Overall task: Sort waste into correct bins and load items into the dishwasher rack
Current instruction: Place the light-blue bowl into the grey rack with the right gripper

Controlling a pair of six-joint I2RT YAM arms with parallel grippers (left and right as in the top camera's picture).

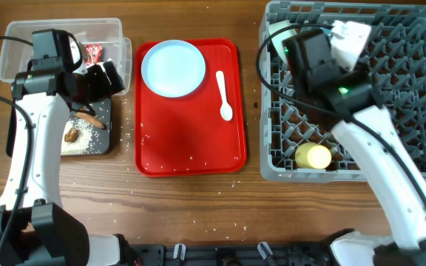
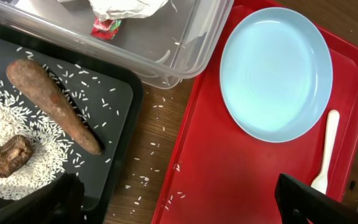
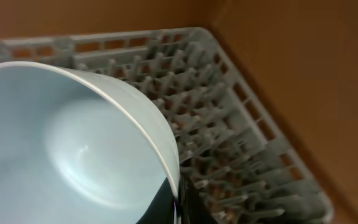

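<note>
While the left pincer (image 2: 179,202) hangs open between black tray (image 2: 114,99) and red tray (image 1: 191,140), plate (image 1: 173,68) and spoon (image 1: 225,96) lie on the latter. The right pincer (image 3: 178,208), closed on the rim of a bowl (image 3: 73,143) over the far-left corner of the rack (image 1: 413,66), should lower it between pegs (image 3: 229,134), off the wall; the cup (image 1: 317,157) sits well apart.

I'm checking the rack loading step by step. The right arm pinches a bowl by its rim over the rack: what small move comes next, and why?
Probably ease the bowl down onto the pegs of the grey rack. The right gripper is shut on its rim, the bowl hangs tilted above the rack, and the pegs in view beside it look bare; the yellow cup lies well away.
</note>
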